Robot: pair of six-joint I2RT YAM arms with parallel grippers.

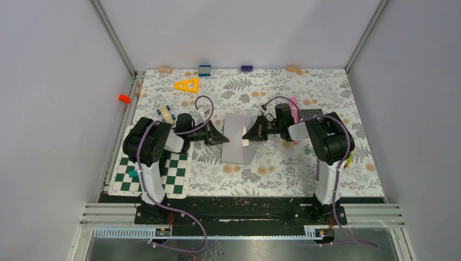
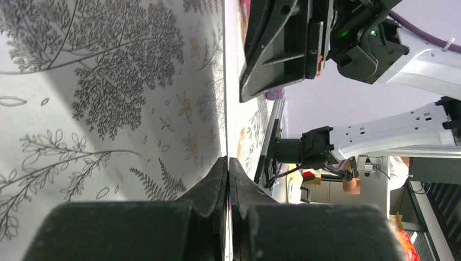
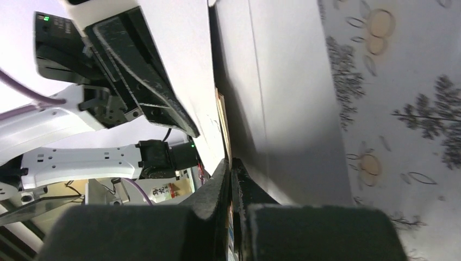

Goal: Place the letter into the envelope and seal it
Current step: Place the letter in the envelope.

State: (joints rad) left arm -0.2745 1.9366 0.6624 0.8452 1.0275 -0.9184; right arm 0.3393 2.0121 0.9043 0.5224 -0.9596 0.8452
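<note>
Lying near the middle of the floral-patterned table (image 1: pixel 326 174), the envelope (image 1: pixel 237 152) is a plain grey rectangle with its long sides running away from the arm bases, and both arms reach in toward it from either side. The left gripper (image 1: pixel 223 140) meets the envelope's left edge, and its own wrist view shows the jaws pressed together on that thin grey edge, the paper seen edge-on as a pale strip running up the picture. The right gripper (image 1: pixel 246 134) comes in from the opposite side over the envelope's right half, and its jaws are likewise together. The letter (image 3: pixel 222 124) shows in the right wrist view only as a narrow tan strip along the envelope's face, leading down into those jaws, so they appear clamped on it (from above just a small pale scrap shows beside the right fingertips, and most of the sheet cannot be seen). How far the letter sits inside the envelope cannot be told. Well apart from all this, a green-and-white checkered mat (image 1: pixel 149 175) lies by the left arm's base, a yellow triangle (image 1: pixel 186 85) sits toward the far left, and a dark grey studded plate (image 1: pixel 311 113) lies behind the right arm.
</note>
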